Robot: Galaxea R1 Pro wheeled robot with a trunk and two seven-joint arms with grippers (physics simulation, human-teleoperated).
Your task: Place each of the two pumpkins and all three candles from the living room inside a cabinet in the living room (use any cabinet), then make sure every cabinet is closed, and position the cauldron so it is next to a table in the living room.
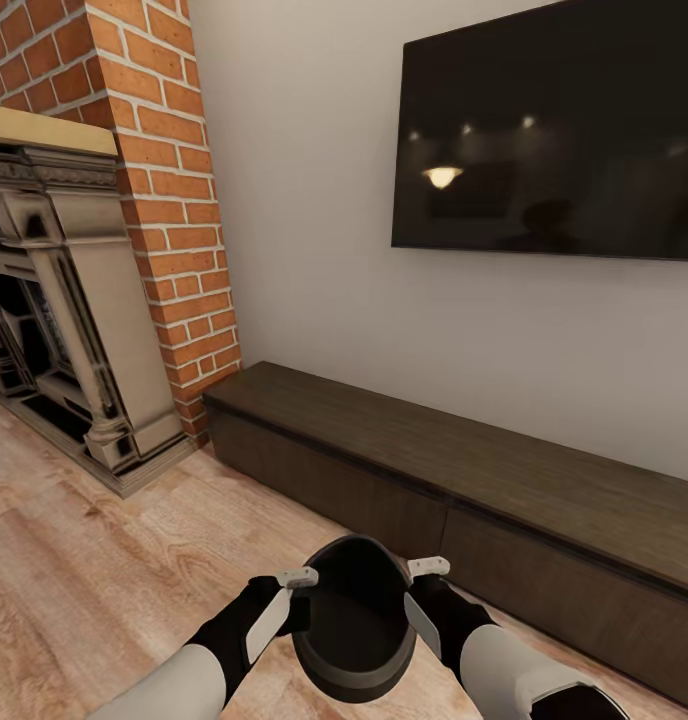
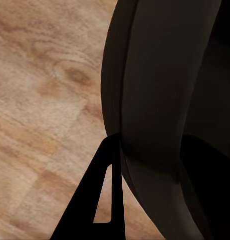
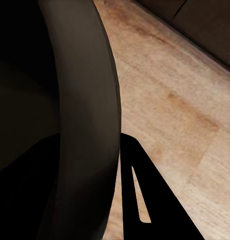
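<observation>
The dark, round cauldron (image 1: pixel 352 620) hangs low in the middle of the head view, above the pale wood floor (image 1: pixel 104 560), carried between both arms. The left gripper (image 1: pixel 289 600) clamps its rim on one side and the right gripper (image 1: pixel 424 592) clamps the opposite side (in each wrist view one dark finger (image 2: pixel 102 200) lies outside the wall while the other is hidden inside). Just beyond stands the long dark-brown cabinet (image 1: pixel 504 480) against the wall, its drawer fronts flush and closed. A black television (image 1: pixel 554 130) hangs above it, with no readable brand or writing. To the left rises a brick chimney (image 1: pixel 174 200) with an ornate stone fireplace (image 1: pixel 64 300).
</observation>
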